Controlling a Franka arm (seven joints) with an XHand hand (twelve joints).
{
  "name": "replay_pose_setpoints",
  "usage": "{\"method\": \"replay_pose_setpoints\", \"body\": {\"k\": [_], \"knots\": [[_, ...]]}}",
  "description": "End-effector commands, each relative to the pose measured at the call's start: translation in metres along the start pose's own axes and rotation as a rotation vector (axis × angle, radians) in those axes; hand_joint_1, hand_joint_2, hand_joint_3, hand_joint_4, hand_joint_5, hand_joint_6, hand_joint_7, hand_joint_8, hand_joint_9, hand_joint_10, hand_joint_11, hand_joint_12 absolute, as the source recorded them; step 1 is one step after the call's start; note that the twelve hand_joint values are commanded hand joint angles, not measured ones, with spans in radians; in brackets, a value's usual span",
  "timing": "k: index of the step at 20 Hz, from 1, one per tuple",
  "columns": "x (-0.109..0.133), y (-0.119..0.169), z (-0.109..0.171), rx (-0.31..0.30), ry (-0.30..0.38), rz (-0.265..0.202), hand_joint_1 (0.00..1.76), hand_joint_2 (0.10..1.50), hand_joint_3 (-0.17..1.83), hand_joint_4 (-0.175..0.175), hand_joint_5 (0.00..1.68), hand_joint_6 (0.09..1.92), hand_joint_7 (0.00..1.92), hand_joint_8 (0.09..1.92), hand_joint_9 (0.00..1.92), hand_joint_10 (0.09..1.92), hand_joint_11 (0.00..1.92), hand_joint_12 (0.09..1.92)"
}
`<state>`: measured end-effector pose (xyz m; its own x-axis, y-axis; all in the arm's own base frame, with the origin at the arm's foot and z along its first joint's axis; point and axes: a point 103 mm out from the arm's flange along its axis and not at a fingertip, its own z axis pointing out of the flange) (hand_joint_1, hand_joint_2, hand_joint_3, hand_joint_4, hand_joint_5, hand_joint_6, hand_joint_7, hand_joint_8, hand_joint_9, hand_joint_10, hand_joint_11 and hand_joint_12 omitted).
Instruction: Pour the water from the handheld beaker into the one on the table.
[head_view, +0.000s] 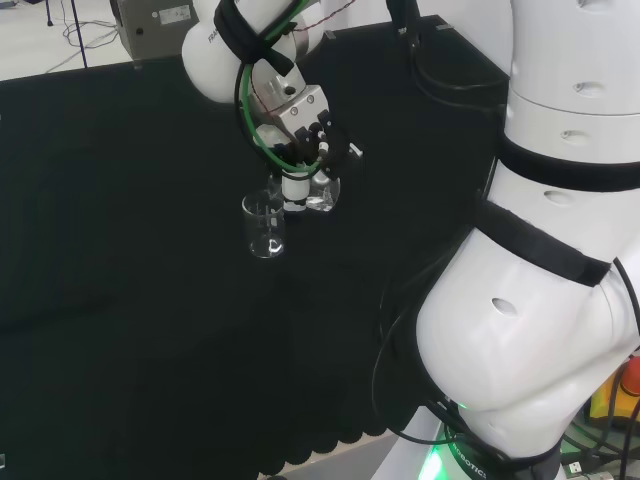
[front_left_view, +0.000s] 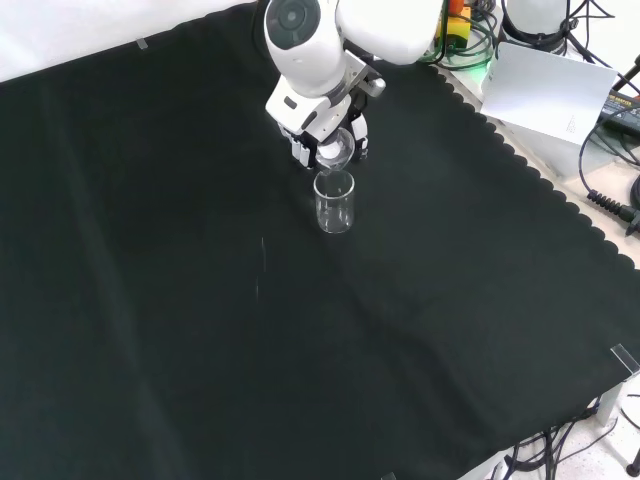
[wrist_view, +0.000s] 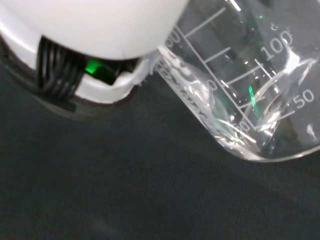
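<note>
In the head view we are looking over the arm (head_view: 560, 300) at the black cloth (head_view: 130, 300). The hand (head_view: 300, 150) is hanging near the middle of the bench, and its fingers are curling round a clear beaker (head_view: 320, 192), which is tilting toward the left of this view. A second glass (head_view: 264, 224) is standing upright on the cloth just left of and below the held beaker, with its rim close under the tilting lip. We cannot tell from here whether water is running between them.

In the front view we are seeing the hand (front_left_view: 322, 135) coming in from the far side under a white link with a round grey cap. It is gripping the beaker (front_left_view: 337, 152), which is leaning toward the near side. The glass (front_left_view: 334, 202) is standing on the cloth (front_left_view: 200, 330) just nearer than the hand, its rim almost touching the beaker's mouth. We cannot tell how much either vessel is holding.

In the wrist view we are looking past a blurred white part of the hand (wrist_view: 100, 30) at the beaker (wrist_view: 245, 90), close and large, with printed scale lines on its wall. It is lying tilted, and a little clear water seems to be gathering in its lower corner. The cloth (wrist_view: 125, 200) is lying dark behind it.
</note>
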<state>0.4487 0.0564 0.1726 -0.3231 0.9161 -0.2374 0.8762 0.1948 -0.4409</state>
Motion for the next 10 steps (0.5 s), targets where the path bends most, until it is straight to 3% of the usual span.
{"method": "replay_pose_setpoints", "body": {"k": [1, 10], "knots": [[0.0011, 0.0032, -0.0009, 0.036, -0.042, 0.021, 1.34, 0.43, 0.95, -0.149, 1.40, 0.45, 1.53, 0.48, 1.79, 0.11, 1.45, 0.67], [0.0004, 0.0041, -0.0095, 0.068, -0.128, 0.051, 1.34, 0.43, 0.95, -0.148, 1.40, 0.45, 1.53, 0.48, 1.79, 0.11, 1.45, 0.67]]}}
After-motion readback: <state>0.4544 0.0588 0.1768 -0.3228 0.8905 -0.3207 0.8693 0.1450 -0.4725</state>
